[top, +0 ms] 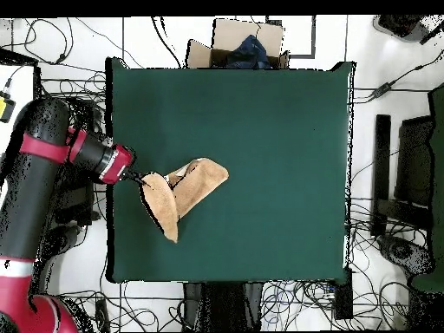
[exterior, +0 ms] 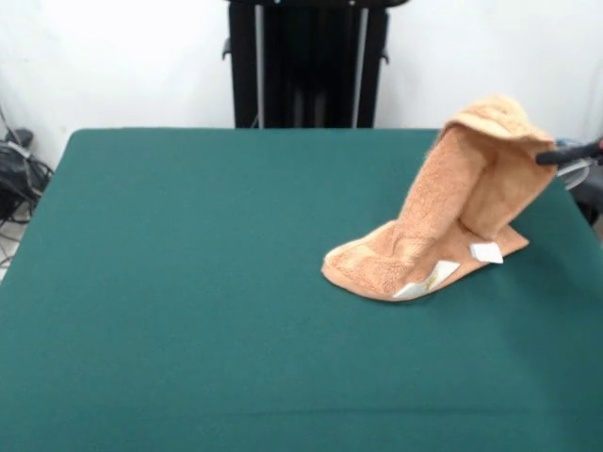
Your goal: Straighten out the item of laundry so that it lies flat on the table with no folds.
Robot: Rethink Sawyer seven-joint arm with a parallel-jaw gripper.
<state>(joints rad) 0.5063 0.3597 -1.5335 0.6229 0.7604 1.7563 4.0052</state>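
Note:
The orange-tan towel [exterior: 452,217] is bunched on the right part of the green table [exterior: 188,282]. Its lower end lies on the felt, with white tags [exterior: 486,252] showing at the near edge. Its upper end is pulled up into a folded peak. My gripper [exterior: 548,156] comes in from the right edge, shut on the raised edge of the towel. In the overhead view the red and black arm reaches from the left, and the gripper [top: 140,180] holds the towel [top: 186,191] near the left edge of the table [top: 277,156].
The black pedestal [exterior: 306,61] stands behind the table's far edge. A cardboard box [top: 247,43] sits on the floor beyond the table in the overhead view. Cables and black equipment [top: 416,165] lie around the table.

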